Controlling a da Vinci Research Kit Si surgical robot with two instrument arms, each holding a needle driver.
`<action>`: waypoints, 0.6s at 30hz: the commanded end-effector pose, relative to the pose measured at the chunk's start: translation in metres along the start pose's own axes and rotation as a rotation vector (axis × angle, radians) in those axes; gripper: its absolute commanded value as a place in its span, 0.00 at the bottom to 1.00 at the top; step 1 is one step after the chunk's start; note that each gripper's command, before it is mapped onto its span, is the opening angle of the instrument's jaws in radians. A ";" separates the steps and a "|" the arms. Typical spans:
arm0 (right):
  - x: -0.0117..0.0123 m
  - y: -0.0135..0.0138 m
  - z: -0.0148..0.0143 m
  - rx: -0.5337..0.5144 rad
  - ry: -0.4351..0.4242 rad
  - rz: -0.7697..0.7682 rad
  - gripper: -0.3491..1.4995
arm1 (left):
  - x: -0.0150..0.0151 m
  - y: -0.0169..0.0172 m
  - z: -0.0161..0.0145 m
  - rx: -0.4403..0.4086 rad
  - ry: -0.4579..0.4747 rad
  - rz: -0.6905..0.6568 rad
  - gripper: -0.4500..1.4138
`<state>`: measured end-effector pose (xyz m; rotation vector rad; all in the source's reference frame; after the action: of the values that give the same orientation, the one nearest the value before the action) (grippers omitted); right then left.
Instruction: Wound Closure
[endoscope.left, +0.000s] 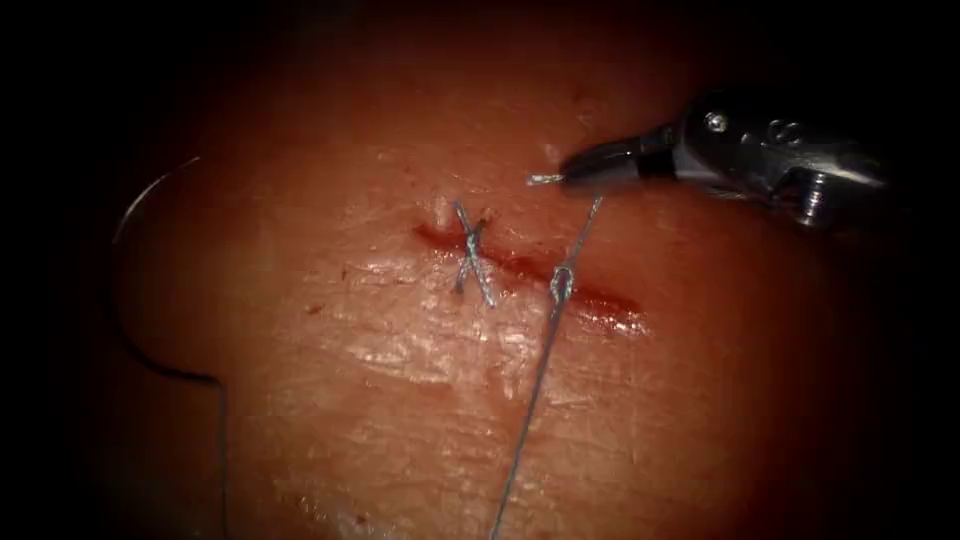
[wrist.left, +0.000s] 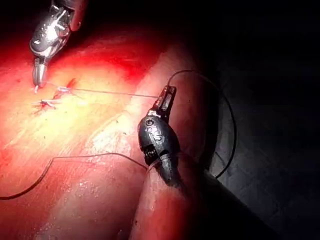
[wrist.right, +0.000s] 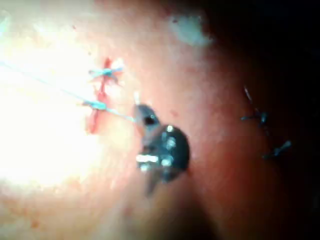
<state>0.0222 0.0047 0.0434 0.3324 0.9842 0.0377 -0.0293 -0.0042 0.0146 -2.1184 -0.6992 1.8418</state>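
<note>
The cut (endoscope.left: 600, 300) runs across the tissue (endoscope.left: 400, 400). A finished crossed stitch (endoscope.left: 472, 262) sits at its left end, and a knot (endoscope.left: 562, 284) lies further right. My right tool (endoscope.left: 566, 172) is just above the cut, shut on the short thread end (endoscope.left: 545, 179) that rises from the knot. The long thread (endoscope.left: 530, 400) runs taut from the knot to my left tool (wrist.left: 167, 94), which is shut on it. The curved needle (endoscope.left: 118, 262) lies free far to the left of the cut, out of the tissue, with its thread (endoscope.left: 222, 450) trailing down.
Red fluid lines the cut's right end (endoscope.left: 620, 315). In the right wrist view two older dark stitches (wrist.right: 260, 118) sit off to the side of the tool (wrist.right: 137, 111). A slack loop of thread (wrist.left: 75, 158) arcs clear of the tissue by the left tool.
</note>
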 end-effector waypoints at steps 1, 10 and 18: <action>0.0000 0.0006 0.0007 -0.003 0.001 -0.008 0.00 | -0.0008 0.0001 0.0004 -0.004 0.001 0.001 0.00; -0.0001 0.0008 0.0006 -0.023 -0.017 -0.048 0.00 | -0.0019 0.0023 0.0002 -0.008 0.002 -0.021 0.00; -0.0006 0.0015 0.0003 -0.074 -0.052 -0.075 0.00 | -0.0023 0.0026 -0.0001 -0.008 0.001 -0.023 0.00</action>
<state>0.0216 0.0056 0.0439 0.2259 0.9391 -0.0046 -0.0283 -0.0072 0.0149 -2.1061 -0.7255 1.8310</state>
